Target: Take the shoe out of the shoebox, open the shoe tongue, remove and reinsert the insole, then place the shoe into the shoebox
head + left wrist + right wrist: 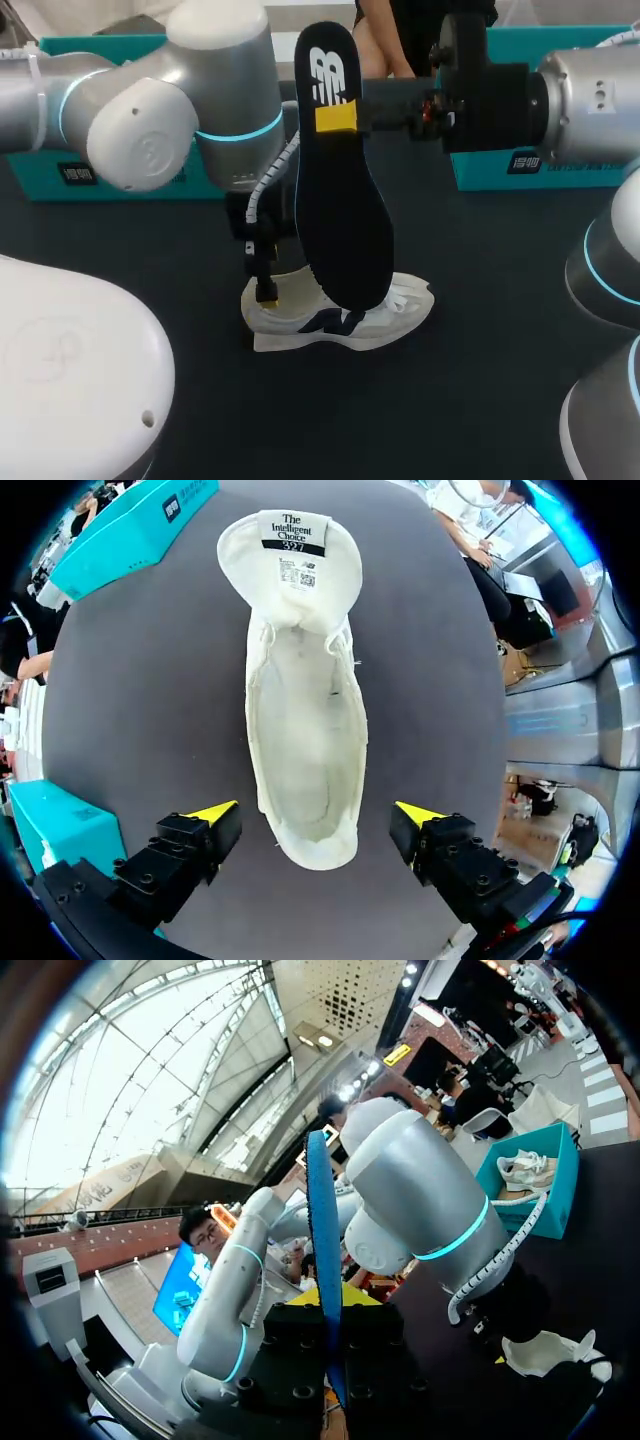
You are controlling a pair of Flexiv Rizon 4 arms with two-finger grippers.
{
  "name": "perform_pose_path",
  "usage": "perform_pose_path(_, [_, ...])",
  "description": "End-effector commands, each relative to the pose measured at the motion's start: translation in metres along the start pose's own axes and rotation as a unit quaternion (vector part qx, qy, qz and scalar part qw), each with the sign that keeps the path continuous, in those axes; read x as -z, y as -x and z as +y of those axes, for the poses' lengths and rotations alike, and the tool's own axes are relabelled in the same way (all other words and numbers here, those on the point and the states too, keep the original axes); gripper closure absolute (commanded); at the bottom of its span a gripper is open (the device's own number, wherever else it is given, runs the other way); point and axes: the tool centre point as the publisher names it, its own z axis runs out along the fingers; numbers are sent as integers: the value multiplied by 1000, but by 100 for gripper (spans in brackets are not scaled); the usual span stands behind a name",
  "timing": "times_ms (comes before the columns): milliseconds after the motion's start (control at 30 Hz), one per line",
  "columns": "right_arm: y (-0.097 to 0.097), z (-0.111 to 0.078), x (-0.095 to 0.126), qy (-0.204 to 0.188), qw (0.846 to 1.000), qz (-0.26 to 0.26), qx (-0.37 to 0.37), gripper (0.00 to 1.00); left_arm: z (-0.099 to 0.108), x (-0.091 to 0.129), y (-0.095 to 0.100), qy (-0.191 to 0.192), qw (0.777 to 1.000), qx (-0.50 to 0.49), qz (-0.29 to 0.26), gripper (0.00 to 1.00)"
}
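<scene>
Table: the dark table (480, 400) carried the white shoe (345, 318), which stood on its sole in the open, outside both boxes.
Left arm: my left arm (170, 100) stood upright just behind the shoe's heel.
Right arm: my right arm (590, 100) lay level, high above and behind the shoe.
Boxes: the left teal box (30, 185) and the right teal box (560, 178) sat well behind the shoe, one to each side.
Insole: the dark insole (345, 200) hung upright over the shoe, its lower end hiding part of the shoe's collar. I could not tell whether it touched.
Tongue: the tongue (290, 550) lay folded out past the toe end, leaving the shoe's mouth wide open.
Right claw: my right gripper (335, 117) was clamped on the insole's upper end, above the shoe.
Left claw: my left gripper (318, 815) hovered over the shoe's heel, its fingers spread wide to either side and clear of the shoe.
</scene>
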Motion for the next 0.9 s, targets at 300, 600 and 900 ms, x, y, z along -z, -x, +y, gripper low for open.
perform_pose_path(300, [0, 0, -5, 1, 1000, -2, -1, 100, -3, 1, -4, 20, 1000, 6, -13, 0])
perform_pose_path(600, [0, 0, -5, 1, 1000, -2, -1, 100, -2, 0, -4, 30, 999, 13, -17, 0])
perform_pose_path(900, [0, 0, -5, 1, 1000, -2, -1, 100, -2, 0, -4, 30, 999, 13, -17, 0])
